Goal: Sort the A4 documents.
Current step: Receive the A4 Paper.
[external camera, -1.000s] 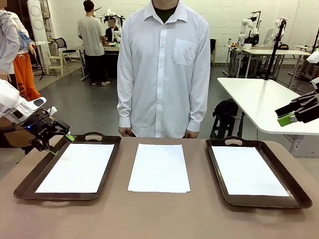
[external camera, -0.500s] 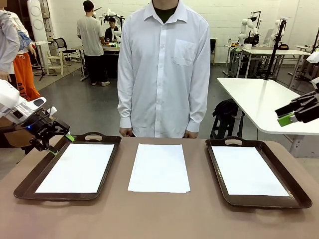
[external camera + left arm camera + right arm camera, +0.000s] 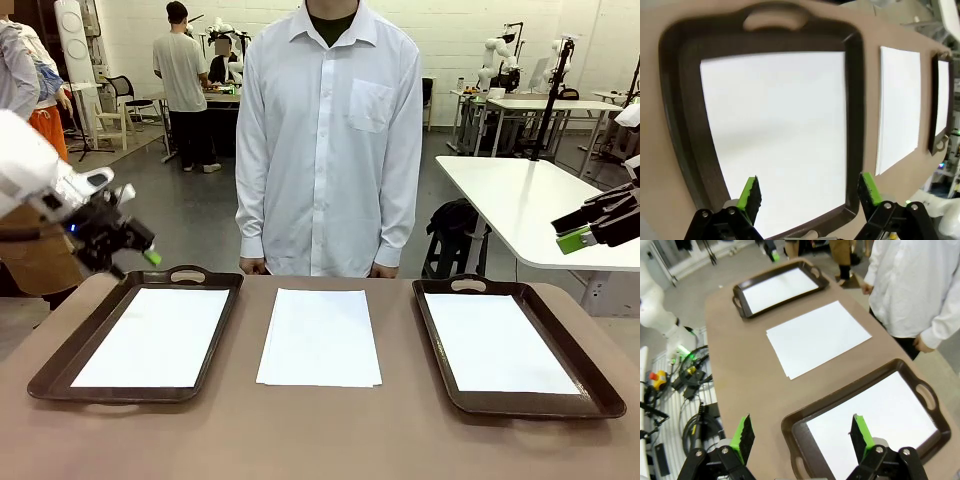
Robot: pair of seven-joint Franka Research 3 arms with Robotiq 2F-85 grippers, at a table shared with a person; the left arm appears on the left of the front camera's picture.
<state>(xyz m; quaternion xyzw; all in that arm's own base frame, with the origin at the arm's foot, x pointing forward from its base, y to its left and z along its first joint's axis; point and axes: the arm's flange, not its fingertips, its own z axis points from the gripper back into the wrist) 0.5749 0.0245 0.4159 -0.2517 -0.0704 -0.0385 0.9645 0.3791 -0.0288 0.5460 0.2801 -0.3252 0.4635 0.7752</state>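
- The strip of the tabletop along its near edge is bare brown surface.
- The left tray, dark brown with a handle at each end, lies lengthwise by the left edge. It reaches from close to the near edge up to the far edge.
- One white sheet lies flat inside it, straight with the rim and covering most of the floor.
- The middle stack of A4 documents lies straight on the tabletop between the two trays, touching neither. Its far end is close to the far edge. At its near right corner a lower sheet sticks out slightly.
- The right tray lies by the right edge, matching the left one. A second white sheet lies flat on its floor.
- The left tool hovers above the far left corner of the tabletop, just off the far left corner of the left tray. Its green-padded jaws are spread wide with nothing between them. From its wrist the left tool looks down on the left tray and its sheet.
- The right tool hangs raised beyond the right edge, well apart from the right tray. It is also spread wide and holds nothing. From its wrist the right tool looks down on the right tray.
- A person in a white shirt stands at the middle of the far edge, right behind the stack. One hand and the other hand hang at the tabletop's far edge.
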